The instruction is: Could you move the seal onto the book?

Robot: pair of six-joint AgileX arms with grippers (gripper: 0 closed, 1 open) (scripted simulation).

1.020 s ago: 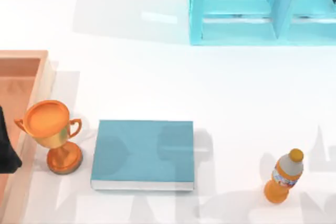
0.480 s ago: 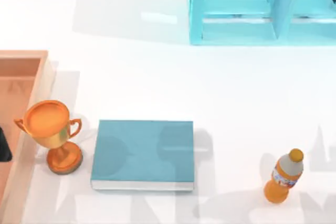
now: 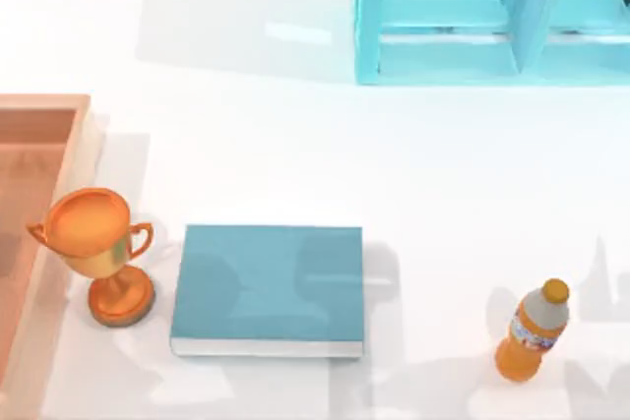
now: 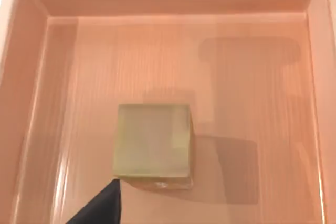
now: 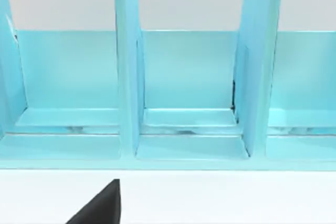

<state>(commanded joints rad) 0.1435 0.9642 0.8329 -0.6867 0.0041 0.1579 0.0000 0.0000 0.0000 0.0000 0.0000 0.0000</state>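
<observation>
In the left wrist view the seal (image 4: 152,142), a tan block, lies on the floor of a wooden tray (image 4: 252,77). My left gripper (image 4: 100,208) hovers above it, a dark tip showing just beside the block's near corner. The teal book (image 3: 268,287) lies flat on the table near the front, right of the tray (image 3: 39,115). My right gripper (image 5: 100,205) is parked facing the shelf unit.
An orange-gold trophy (image 3: 98,243) stands between the tray and the book. An orange bottle (image 3: 532,333) stands at the front right. A light-blue shelf unit (image 3: 472,17) fills the back right.
The dark left arm seen at the top view's left edge over the tray has slid out of that view. The book, trophy and bottle have not moved.
</observation>
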